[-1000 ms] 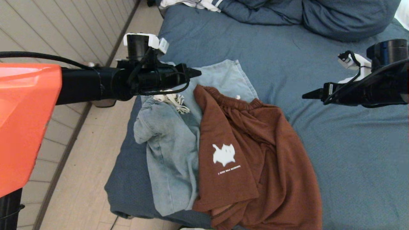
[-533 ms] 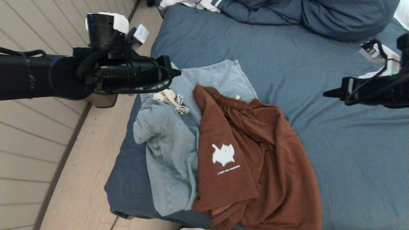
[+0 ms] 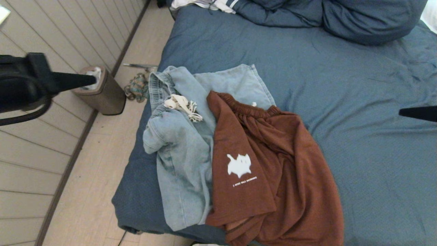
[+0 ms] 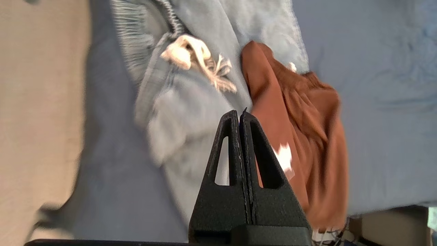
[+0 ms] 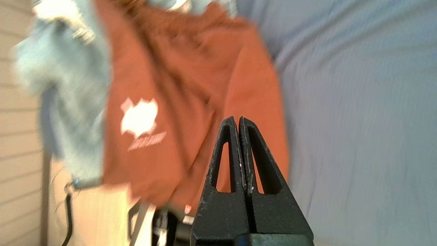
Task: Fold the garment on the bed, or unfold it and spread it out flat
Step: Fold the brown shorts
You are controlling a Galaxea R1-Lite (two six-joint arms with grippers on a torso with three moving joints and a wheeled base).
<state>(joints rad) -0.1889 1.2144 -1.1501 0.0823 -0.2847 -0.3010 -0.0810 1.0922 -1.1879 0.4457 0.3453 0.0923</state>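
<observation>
Both our grippers, left (image 4: 239, 114) and right (image 5: 237, 119), are pinched closed, empty, above the bed (image 3: 358, 102). Two garments lie at its near left corner: rust-brown shorts (image 3: 273, 171) overlapping light-blue denim shorts (image 3: 181, 153).

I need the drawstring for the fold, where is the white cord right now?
In the head view the white cord lies on the light blue shorts, left of the brown shorts.

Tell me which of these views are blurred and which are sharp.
Head view: sharp, with the brown shorts and their white cat print crisp on the bed. Left wrist view: the clothes smear, while the shut left gripper stays crisp. Right wrist view: heavier smear over the brown shorts, while the shut right gripper is sharp.
</observation>
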